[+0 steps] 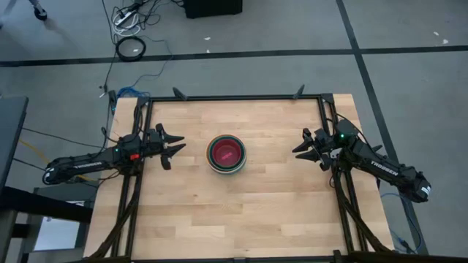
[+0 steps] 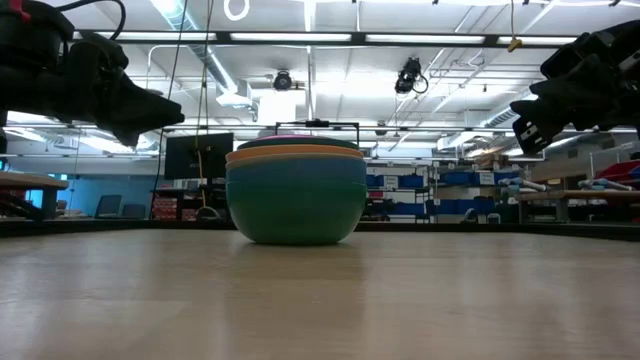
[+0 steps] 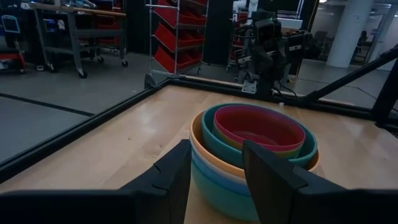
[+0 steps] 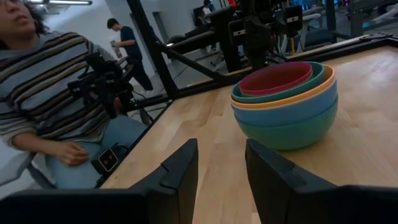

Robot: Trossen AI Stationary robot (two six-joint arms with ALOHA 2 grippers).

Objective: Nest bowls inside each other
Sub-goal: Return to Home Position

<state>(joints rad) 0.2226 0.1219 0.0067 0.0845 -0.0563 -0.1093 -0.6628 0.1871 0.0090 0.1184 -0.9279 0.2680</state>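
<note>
The stack of bowls [image 1: 226, 166] stood mouth-up on the wooden table [image 1: 219, 219], between the two grippers and straight ahead of each. Being round, it had no long axis to line up with, only an open top and a curved wall.

The left gripper [image 1: 175, 150] hung above the table with its fingers part open and nothing between them. The stack was directly in front of its fingertips, near but not touching. The right gripper [image 1: 300, 146] faced it from the far side of the stack, likewise part open and empty, with a rather wider strip of bare wood between its tips and the bowls. So the left gripper was the nearer of the two.

From the left wrist, the pink-red bowl [image 3: 258, 127] sat innermost, inside a teal bowl [image 3: 214, 134] and then an orange bowl [image 3: 205, 149], with paler blue-green bowls outside them. Their rims showed as tidy rings.

With the nesting apparently complete, my judgement is that what remained was a retreat. Each arm would pull back along its own line, away from the stack, so nothing lay in its path.

White lettering on both arms read "TROSSEN". No other writing could be read. Beyond the table edge, a seated person in a striped top [image 4: 37, 93] showed in the right wrist view, well clear of the bowls.
</note>
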